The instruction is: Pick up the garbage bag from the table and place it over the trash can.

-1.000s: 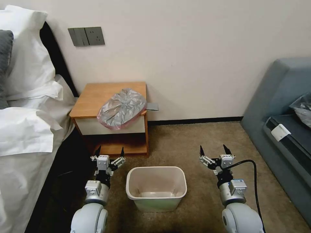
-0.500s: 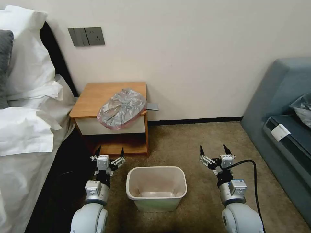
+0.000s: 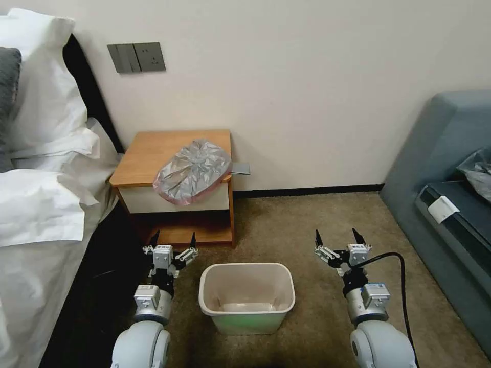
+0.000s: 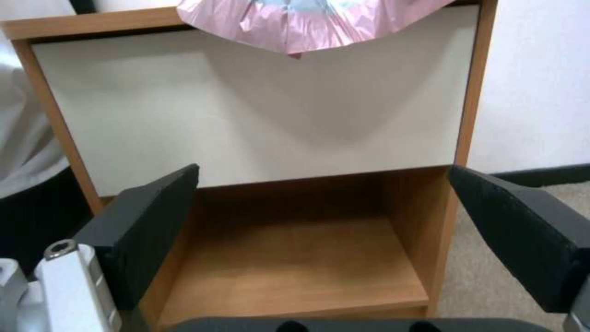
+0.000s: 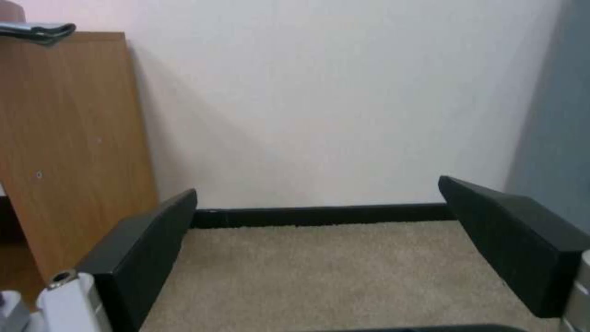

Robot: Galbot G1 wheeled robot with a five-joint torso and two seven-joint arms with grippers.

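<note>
The silvery crinkled garbage bag [image 3: 192, 170] with its pink rim lies on the front right part of the wooden table [image 3: 148, 153], its edge hanging over the white drawer front [image 4: 258, 115]; that pink rim [image 4: 301, 23] shows in the left wrist view. The cream trash can [image 3: 247, 296] stands on the carpet before the table, with nothing inside. My left gripper [image 3: 174, 237] hovers open left of the can, facing the table's lower shelf [image 4: 295, 263]. My right gripper [image 3: 337, 235] hovers open right of the can, holding nothing.
A bed with white pillows and sheets [image 3: 41, 204] lies close on the left. A blue-grey sofa [image 3: 450, 204] stands on the right. A black cable [image 3: 399, 276] runs along my right arm. Brown carpet [image 3: 302, 220] surrounds the can.
</note>
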